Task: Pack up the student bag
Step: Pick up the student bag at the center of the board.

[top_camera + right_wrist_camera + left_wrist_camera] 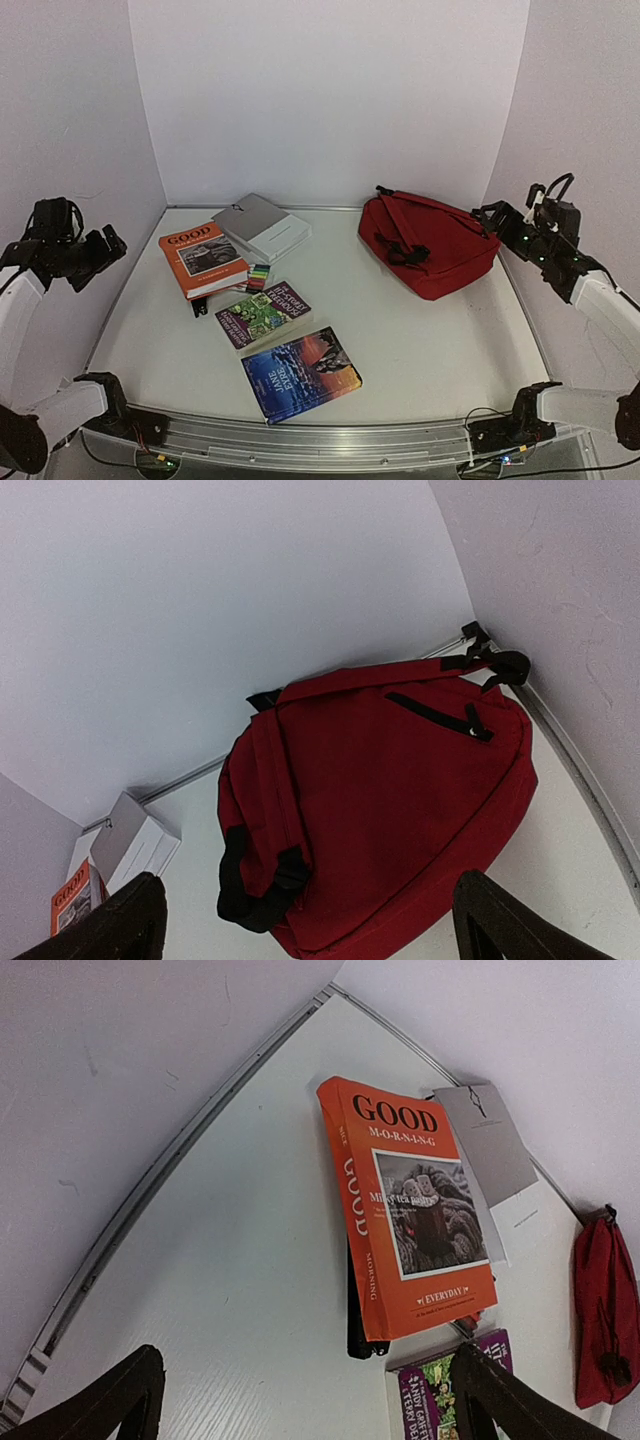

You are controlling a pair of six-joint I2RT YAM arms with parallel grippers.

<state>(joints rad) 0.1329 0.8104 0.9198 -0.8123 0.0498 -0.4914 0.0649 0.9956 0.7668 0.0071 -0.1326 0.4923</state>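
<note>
Bag: The student bag [428, 243] [380, 800] lies flat on the table [430, 340] near the far right corner, with its red cloth facing up.
Bag details: Black straps cross the part of it toward the left edge, and a short black zip runs across its face. I cannot tell whether the main opening is zipped.
My right claw: The right claw [490, 213] [308, 905] hangs over the right edge beside the bag. Its fingers are spread wide and hold nothing. I see no contact with the bag.
Grey box: A flat grey box [262, 227] [490, 1145] sits by the far edge, left of the bag and well apart from it.
Orange book: The orange book [203, 258] [415, 1210], titled GOOD MORNING, lies cover up just beside the box on its left-edge side. A black object [358, 1310] shows from under its near side.
Markers: A small pack of coloured pens [259, 276] lies between the orange book and the purple book.
Purple book: The purple book [265, 312] [445, 1390] rests near the middle of the tabletop.
Blue book: The Jane Eyre book [300, 372] lies closest to the near edge.
My left claw: The left claw [108, 246] [305, 1390] hovers over the left edge with its fingers parted and nothing between them.
</note>
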